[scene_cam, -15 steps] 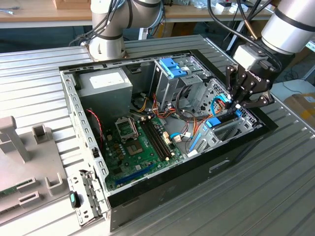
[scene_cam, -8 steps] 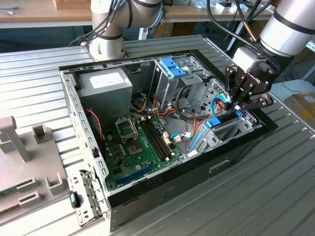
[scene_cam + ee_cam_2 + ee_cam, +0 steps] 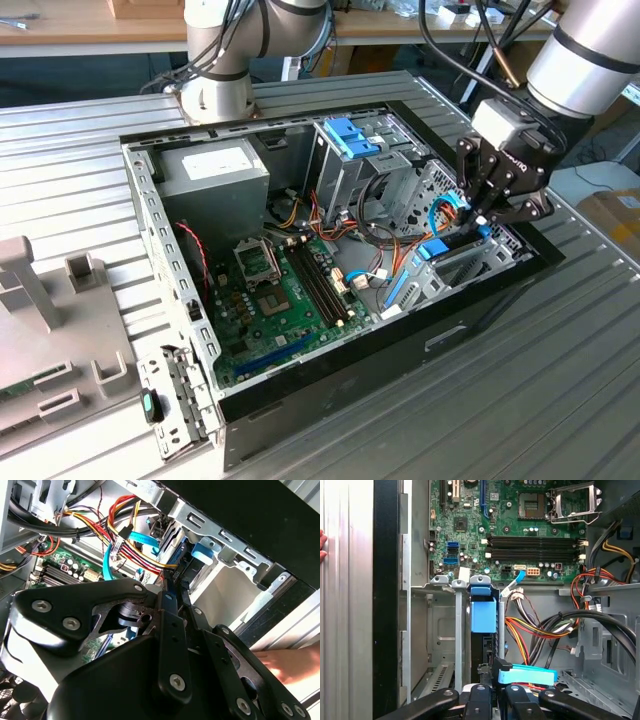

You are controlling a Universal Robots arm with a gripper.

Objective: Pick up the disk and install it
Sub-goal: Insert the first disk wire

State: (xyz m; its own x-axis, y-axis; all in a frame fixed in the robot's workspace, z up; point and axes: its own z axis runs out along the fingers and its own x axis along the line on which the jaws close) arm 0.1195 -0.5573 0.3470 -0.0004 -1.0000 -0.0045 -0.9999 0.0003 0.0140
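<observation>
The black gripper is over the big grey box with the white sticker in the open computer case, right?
No. In the open black computer case, the black gripper is over the blue-framed grey disk in the silver cage, far from the grey box with the white sticker. The exterior view shows it.

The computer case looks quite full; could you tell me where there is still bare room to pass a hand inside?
Bare room lies over the motherboard, between the grey power supply box and the case's near wall. It is crowded by the drive cage, amid the cable bundle, and at the bay where the end effector meets the disk.
</observation>
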